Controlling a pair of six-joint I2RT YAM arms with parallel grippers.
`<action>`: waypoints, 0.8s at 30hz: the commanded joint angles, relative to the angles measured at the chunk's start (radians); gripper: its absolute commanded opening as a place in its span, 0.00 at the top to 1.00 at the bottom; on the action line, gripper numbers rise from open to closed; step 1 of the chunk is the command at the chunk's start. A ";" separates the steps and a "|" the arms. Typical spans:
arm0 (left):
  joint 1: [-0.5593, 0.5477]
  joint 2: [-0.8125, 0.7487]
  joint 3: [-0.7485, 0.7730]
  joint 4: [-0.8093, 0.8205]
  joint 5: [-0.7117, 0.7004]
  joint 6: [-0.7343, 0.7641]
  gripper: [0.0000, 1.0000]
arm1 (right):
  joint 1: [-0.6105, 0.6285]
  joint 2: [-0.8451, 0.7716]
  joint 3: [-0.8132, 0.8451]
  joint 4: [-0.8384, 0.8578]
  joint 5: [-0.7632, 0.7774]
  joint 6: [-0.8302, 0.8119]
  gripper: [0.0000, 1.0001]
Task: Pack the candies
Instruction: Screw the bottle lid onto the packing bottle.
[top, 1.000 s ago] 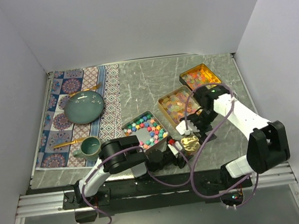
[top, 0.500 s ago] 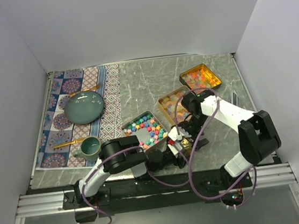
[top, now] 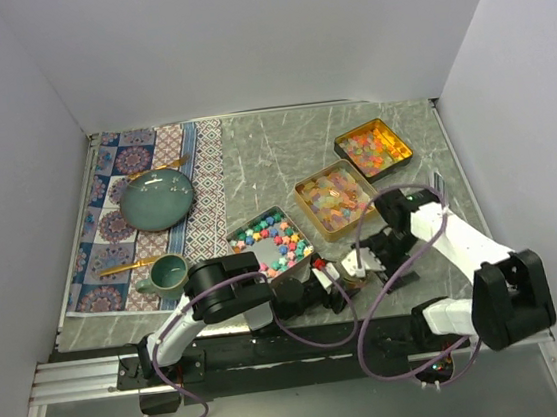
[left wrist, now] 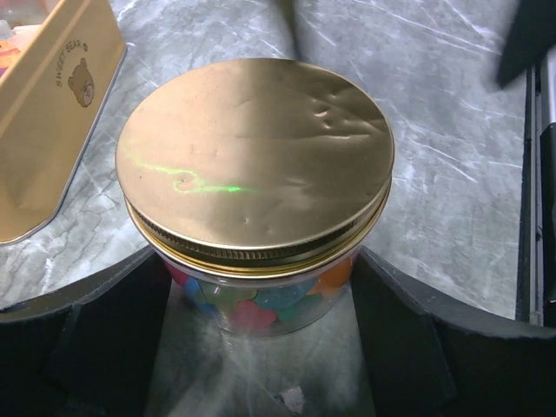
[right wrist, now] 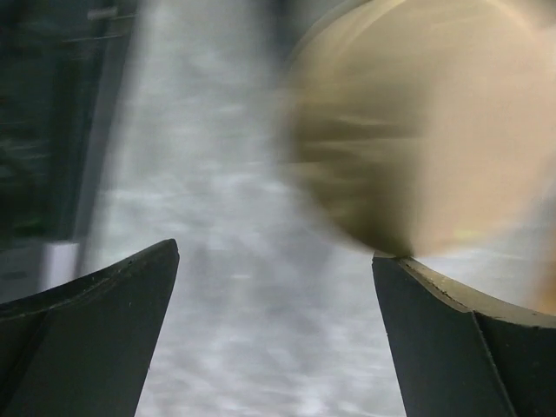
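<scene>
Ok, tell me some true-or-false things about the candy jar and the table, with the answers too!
1. The jar has its gold lid on. True.
2. The jar is empty. False: colourful candies show through the glass.
3. The right fingers are holding the lid. False: they are wide open with nothing between them.
4. Three open tins hold candies. True.
5. The green cup stands on the plate. False: it stands next to the plate, on the patterned mat.

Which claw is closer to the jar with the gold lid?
Left. The left claw clasps the jar on both sides; the right claw is open, just beside it.
</scene>
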 commanded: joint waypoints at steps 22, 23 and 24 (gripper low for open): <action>0.026 0.065 -0.064 0.120 -0.047 -0.043 0.99 | 0.083 0.128 0.304 0.033 -0.261 0.253 0.82; 0.023 0.065 -0.064 0.123 -0.047 -0.041 0.99 | 0.097 0.131 0.295 0.033 -0.264 0.259 0.98; 0.025 0.067 -0.063 0.123 -0.048 -0.041 0.99 | 0.108 0.131 0.279 0.032 -0.267 0.265 1.00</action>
